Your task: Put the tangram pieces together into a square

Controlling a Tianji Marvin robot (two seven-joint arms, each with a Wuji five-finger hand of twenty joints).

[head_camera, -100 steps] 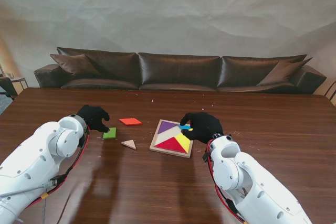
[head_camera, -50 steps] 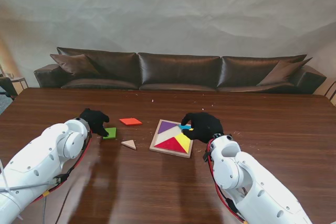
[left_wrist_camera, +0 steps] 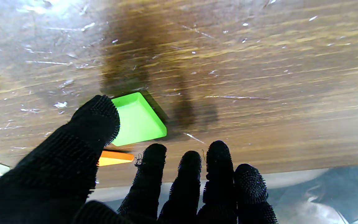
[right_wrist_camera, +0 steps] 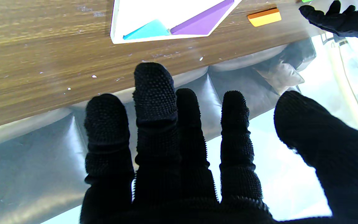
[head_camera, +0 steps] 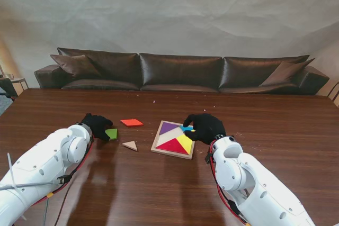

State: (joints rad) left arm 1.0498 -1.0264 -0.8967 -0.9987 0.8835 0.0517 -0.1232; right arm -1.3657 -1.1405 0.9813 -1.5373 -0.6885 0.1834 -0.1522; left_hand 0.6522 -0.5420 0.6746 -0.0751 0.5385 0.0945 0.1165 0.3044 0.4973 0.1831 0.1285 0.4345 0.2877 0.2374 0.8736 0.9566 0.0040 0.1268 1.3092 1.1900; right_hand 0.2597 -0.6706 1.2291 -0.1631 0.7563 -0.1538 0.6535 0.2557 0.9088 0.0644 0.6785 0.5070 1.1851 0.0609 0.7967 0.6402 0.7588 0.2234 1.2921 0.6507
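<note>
Left hand [head_camera: 96, 125] hangs spread over the green tangram piece [head_camera: 112, 133] on the counter [head_camera: 275, 130]; right hand [head_camera: 203, 127], fingers apart and holding nothing, hovers at the puzzle tray's [head_camera: 161, 152] far right corner.

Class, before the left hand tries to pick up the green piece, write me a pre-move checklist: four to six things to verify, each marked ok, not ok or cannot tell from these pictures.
1. Green piece lies flat on the table: ok.
2. Left hand is at the green piece, thumb over its edge: ok.
3. Left hand's fingers already grip the piece: not ok, they are spread and off it.
4. Tray has bare room for more pieces: ok, the right wrist view shows a white gap.
5. Right hand is clear of the tray: not ok, it sits over the right edge.
6. Orange piece and tan triangle lie apart from the green one: ok.
</note>
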